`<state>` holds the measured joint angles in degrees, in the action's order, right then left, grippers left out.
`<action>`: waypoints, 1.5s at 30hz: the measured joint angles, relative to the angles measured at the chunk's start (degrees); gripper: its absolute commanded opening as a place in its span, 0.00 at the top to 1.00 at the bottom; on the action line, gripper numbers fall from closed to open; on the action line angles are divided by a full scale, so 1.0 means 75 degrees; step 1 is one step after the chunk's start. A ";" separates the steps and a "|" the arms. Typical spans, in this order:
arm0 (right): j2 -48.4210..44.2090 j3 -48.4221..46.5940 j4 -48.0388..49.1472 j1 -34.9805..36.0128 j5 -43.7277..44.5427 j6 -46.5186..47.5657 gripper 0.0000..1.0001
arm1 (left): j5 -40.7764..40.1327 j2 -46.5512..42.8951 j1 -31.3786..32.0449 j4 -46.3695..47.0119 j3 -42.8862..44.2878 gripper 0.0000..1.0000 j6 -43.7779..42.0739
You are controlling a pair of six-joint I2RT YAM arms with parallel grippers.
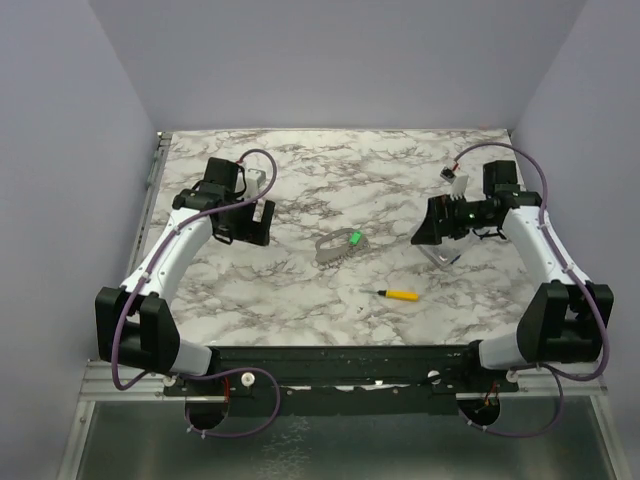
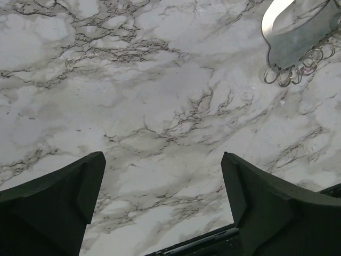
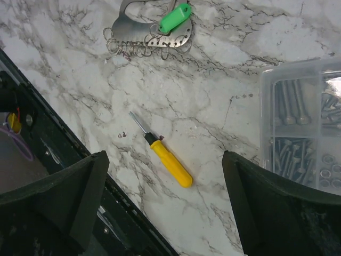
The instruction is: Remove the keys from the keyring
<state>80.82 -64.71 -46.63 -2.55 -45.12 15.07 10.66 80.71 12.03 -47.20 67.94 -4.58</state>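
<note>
Flat silvery keyring (image 3: 136,25), fringed with wire loops, bears one green-headed key (image 3: 175,17); one yellow screwdriver (image 3: 170,162) lies near it. Left gripper (image 1: 250,226) and right gripper (image 1: 428,233) gape, empty.

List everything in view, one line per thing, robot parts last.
keyring: one, silvery-grey plate with small rings along its edge, mid-table
key: one clear, green head, on the keyring; other keys cannot be told
screwdriver: one, yellow handle, flat on the table, nearer the arm bases than the keyring
plastic box: one, clear, right side, by the right gripper
screws: many, grey, in the box's compartments
table: one, white-grey marble
left gripper: one, black, open, empty, left of the keyring
right gripper: one, black, open, empty
</note>
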 measured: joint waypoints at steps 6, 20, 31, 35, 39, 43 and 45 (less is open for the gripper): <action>0.0691 -0.0140 0.0131 0.0662 0.0035 -0.0105 0.00 | 0.0927 -0.0020 -0.0012 0.0606 -0.0845 0.01 0.0944; 0.2655 -0.0886 0.1218 0.2302 0.0067 -0.1032 0.09 | 0.2664 0.0440 0.0111 0.2623 -0.2716 0.01 0.2675; 0.3759 -0.0938 0.1801 0.2503 0.0096 -0.1836 0.16 | 0.2935 0.1381 0.0484 0.3791 -0.2617 0.01 0.3276; 0.4007 -0.0991 0.2090 0.2532 0.0245 -0.2267 0.23 | 0.3101 0.1985 0.0612 0.4097 -0.2095 0.03 0.3354; 0.4290 -0.1204 0.2343 0.2600 0.0321 -0.2620 0.27 | 0.3244 0.2506 0.0711 0.4436 -0.1629 0.10 0.3392; 0.4605 -0.1422 0.2527 0.2634 0.0271 -0.2897 0.27 | 0.3439 0.2809 0.0772 0.4712 -0.1428 0.16 0.3421; 0.4692 -0.1480 0.2678 0.2634 0.0187 -0.3092 0.28 | 0.3518 0.2958 0.0807 0.4849 -0.1364 0.20 0.3462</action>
<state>116.01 -75.81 -26.55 17.21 -43.72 -8.12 37.04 102.89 18.09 -10.83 57.71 21.39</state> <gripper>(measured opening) 0.733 0.857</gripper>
